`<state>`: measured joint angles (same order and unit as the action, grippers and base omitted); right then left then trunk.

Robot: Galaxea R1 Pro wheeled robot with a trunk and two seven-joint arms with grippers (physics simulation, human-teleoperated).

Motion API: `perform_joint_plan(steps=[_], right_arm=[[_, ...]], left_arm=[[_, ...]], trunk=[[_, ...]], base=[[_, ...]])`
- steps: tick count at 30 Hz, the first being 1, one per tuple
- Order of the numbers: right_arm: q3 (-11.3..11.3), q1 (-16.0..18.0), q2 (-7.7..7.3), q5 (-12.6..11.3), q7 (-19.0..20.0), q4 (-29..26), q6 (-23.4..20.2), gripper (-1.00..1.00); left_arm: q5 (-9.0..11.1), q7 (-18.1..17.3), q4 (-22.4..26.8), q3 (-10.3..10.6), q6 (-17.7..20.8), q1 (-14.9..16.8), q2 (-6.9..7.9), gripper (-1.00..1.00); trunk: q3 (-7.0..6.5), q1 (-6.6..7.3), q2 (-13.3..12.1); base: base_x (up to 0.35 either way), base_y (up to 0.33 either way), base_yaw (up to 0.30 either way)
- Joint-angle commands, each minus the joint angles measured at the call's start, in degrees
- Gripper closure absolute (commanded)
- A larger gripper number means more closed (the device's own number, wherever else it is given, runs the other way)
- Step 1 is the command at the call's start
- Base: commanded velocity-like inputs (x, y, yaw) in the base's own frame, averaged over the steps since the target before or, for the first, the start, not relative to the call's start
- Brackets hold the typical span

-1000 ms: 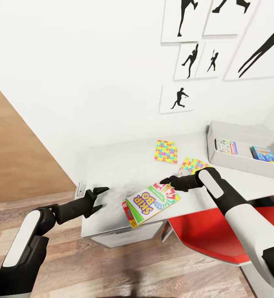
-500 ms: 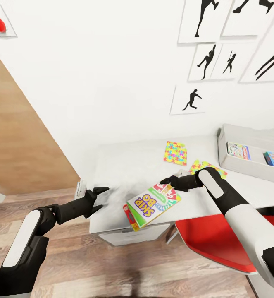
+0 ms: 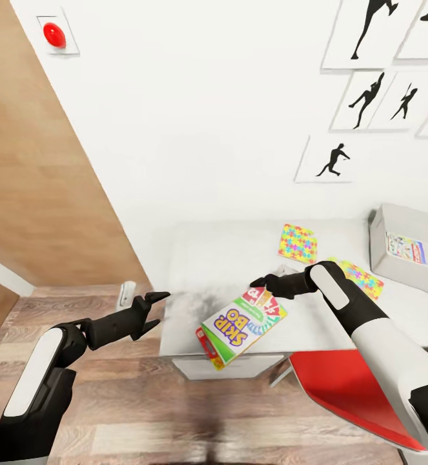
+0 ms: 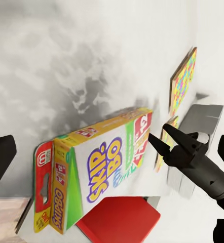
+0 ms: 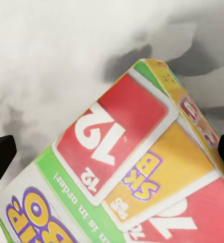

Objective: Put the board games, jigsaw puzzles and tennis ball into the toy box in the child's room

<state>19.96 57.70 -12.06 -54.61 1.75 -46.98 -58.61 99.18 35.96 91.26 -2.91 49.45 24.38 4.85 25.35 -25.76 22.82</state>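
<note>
— What sits in the toy box [image 3: 394, 227]?
— It stands at the far right end of the surface [image 3: 220, 258], cut by the head view's edge. One white Monopoly box [image 3: 405, 248] leans inside against its wall; the rest of its inside is out of frame.

— And the counts?
— Two jigsaw puzzles: one [image 3: 297, 243] lies flat near the wall, the other [image 3: 361, 278] is partly hidden behind the right forearm. One Skip-Bo box [image 3: 243, 325] is held tilted above the near edge of the surface, its lower corner hanging past the edge.

— Is the right pincer [image 3: 260, 283] holding it?
— Its tips sit at the box's upper end. In the right wrist view the fingertips [image 5: 0, 154] stand wide on either side of the box, holding it between them.

— The left pincer [image 3: 154, 309]?
— Spread and gripping nothing, hovering over the plank floor [image 3: 142, 400] just left of the surface.

— Anything in the way?
— A red chair [image 3: 343, 387] is tucked below the right arm. Silhouette posters [image 3: 330, 160] hang above, and a red button [image 3: 54, 34] beside the wooden door [image 3: 39, 181].
</note>
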Motion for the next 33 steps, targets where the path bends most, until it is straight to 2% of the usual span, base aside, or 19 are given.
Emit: perform_joint_plan(steps=[1, 16, 33], right_arm=[[0.17, 0.05, -0.07, 0.11, 0.18, -0.05, -0.1, -1.0], [0.16, 0.05, -0.07, 0.19, 0.14, -0.05, -0.02, -1.0], [0.19, 0.05, -0.07, 0.2, 0.1, -0.05, -0.01, -1.0]], left_arm=[[0.57, 0.6, 0.03, -0.06, 0.12, 0.05, -0.01, -1.0], [0.57, 0.6, -0.03, -0.08, 0.12, 0.05, -0.01, -1.0], [0.53, 0.6, -0.03, -0.08, 0.12, 0.05, -0.01, -1.0]], trunk=[[0.09, -0.03, 0.1], [0.09, -0.03, 0.1], [0.09, -0.03, 0.1]], base=[[-0.089, 0.0, 0.089], [-0.24, 0.0, 0.02], [-0.04, 0.0, 0.001]])
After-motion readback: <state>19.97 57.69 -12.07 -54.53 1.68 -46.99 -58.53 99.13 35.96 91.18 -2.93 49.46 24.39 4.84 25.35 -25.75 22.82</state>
